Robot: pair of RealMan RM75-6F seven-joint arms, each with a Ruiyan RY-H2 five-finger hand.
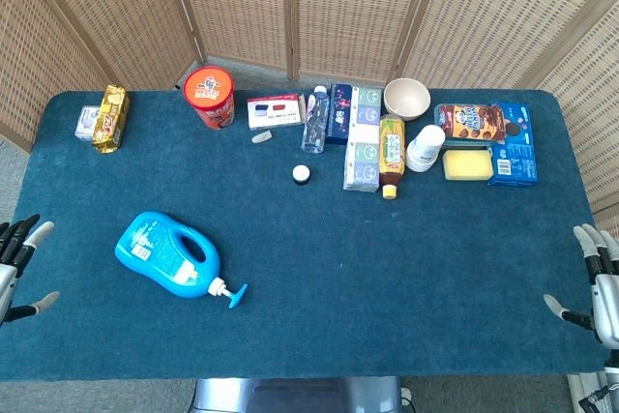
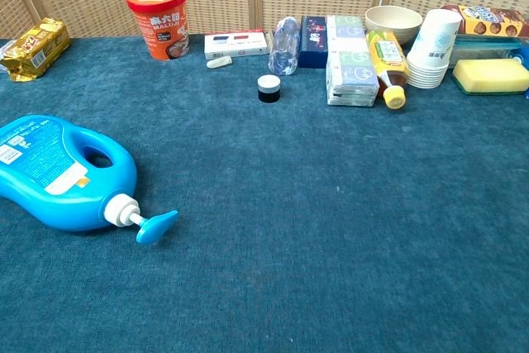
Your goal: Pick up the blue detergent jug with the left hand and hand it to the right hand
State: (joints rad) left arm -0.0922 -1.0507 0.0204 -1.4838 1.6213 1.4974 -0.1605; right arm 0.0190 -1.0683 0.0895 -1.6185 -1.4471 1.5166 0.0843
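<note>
The blue detergent jug [image 1: 166, 253] lies on its side on the left part of the blue table, its pump nozzle pointing right toward the front. In the chest view the jug [image 2: 58, 173] fills the left edge with its handle up. My left hand [image 1: 19, 256] hovers at the table's left edge, fingers spread and empty, a short way left of the jug. At the right edge my right hand [image 1: 598, 282] is also spread and holds nothing. Neither hand shows in the chest view.
Along the back stand a red noodle cup [image 1: 210, 96], a clear bottle [image 1: 314, 119], boxes [image 1: 362, 147], a sauce bottle [image 1: 391, 154], a bowl [image 1: 406, 98], stacked paper cups [image 1: 424, 148], a yellow sponge [image 1: 467, 163] and cookie packs [image 1: 472, 121]. A small black-and-white jar [image 1: 302, 174] sits mid-table. A gold snack pack [image 1: 111, 117] is back left.
</note>
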